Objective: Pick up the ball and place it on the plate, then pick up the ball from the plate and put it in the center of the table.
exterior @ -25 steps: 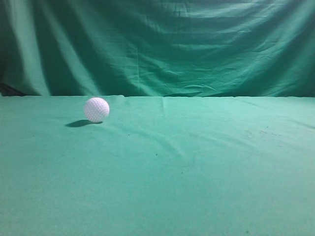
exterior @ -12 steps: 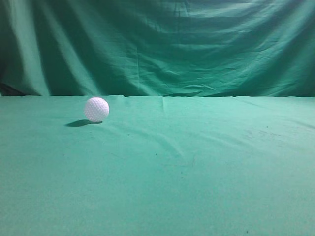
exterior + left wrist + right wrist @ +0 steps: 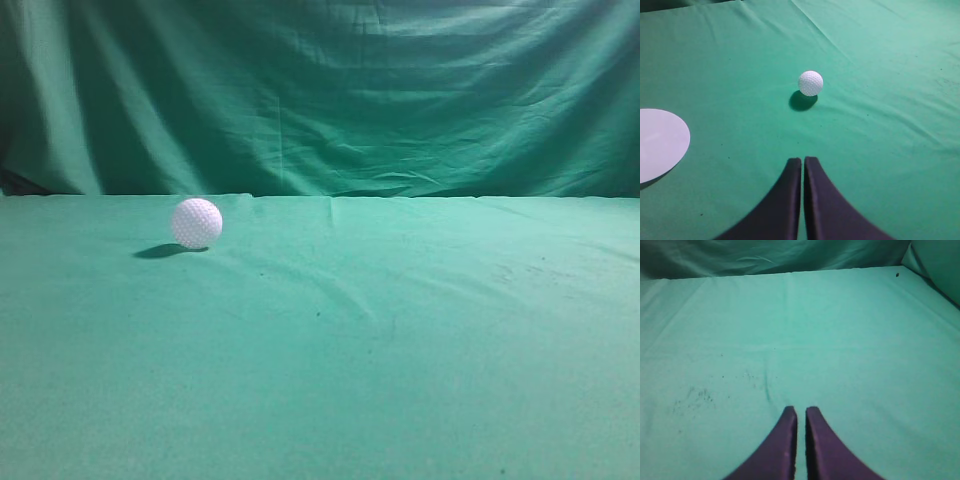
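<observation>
The white dimpled ball (image 3: 196,222) rests on the green table (image 3: 400,340), left of the middle and toward the back. It also shows in the left wrist view (image 3: 810,83), straight ahead of my left gripper (image 3: 803,160), which is shut, empty and well short of it. A white plate (image 3: 660,142) lies at the left edge of that view, apart from the ball. My right gripper (image 3: 801,410) is shut and empty above bare cloth. Neither gripper shows in the exterior view.
A draped green curtain (image 3: 330,95) hangs behind the table's far edge. Dark specks (image 3: 695,395) mark the cloth ahead and left of the right gripper. The table's right edge (image 3: 930,287) shows in the right wrist view.
</observation>
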Robot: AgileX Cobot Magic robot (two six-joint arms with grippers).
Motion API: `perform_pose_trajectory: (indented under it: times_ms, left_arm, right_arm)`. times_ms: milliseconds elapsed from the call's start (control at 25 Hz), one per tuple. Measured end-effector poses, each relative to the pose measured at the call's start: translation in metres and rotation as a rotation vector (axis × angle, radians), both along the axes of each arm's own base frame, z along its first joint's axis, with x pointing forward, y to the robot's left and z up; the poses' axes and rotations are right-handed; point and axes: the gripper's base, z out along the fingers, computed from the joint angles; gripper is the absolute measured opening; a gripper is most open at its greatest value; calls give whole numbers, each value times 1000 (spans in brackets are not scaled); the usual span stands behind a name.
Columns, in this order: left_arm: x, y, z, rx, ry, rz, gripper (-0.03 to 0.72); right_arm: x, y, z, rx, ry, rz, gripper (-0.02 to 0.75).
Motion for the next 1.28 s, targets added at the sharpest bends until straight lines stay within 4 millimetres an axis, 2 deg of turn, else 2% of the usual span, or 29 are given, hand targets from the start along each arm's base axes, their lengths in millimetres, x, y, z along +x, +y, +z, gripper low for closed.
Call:
perform_pose_trajectory:
  times_ms: [320, 480, 800, 960, 1280]
  left_arm:
    - [0, 0, 0, -1, -2, 0, 0]
    - [-7, 7, 1, 10, -72, 53, 0]
    - [-25, 18, -31, 47, -216, 153, 0]
    - [-25, 19, -48, 74, -193, 164, 0]
    - [-26, 20, -50, 122, -190, 161, 0]
  right_arm:
    - [0, 0, 0, 0, 0, 0, 63]
    - [0, 0, 0, 0, 0, 0, 63]
    - [0, 0, 0, 0, 2, 0, 63]
    - [0, 0, 0, 0, 2, 0, 63]
    - [0, 0, 0, 0, 2, 0, 63]
